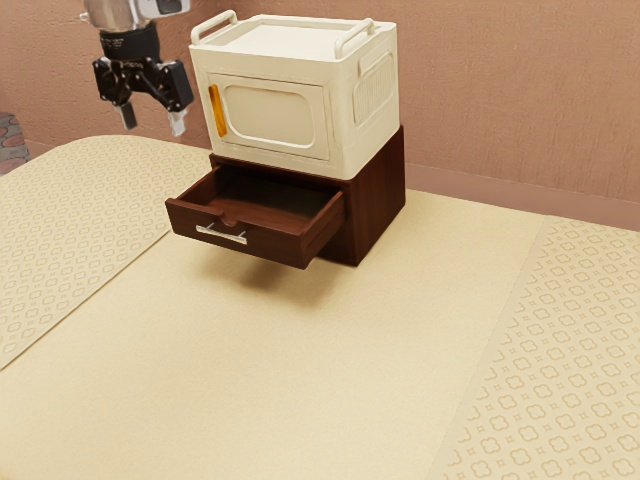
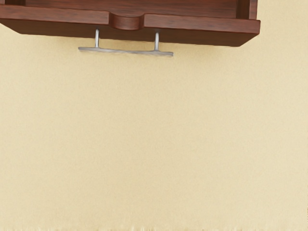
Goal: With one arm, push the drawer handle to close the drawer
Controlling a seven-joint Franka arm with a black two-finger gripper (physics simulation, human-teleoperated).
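Above and out in front of the open drawer (image 1: 275, 246), the jaws (image 1: 153, 122) stand well spread and empty, the handle (image 1: 221, 235) lying below them, cabinet-ward, its long axis along the drawer's face.

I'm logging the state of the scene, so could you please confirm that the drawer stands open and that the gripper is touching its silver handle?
The touching is wrong: the exterior view shows the gripper raised clear of the silver handle, with its fingers apart and nothing between them. The drawer does stand open.
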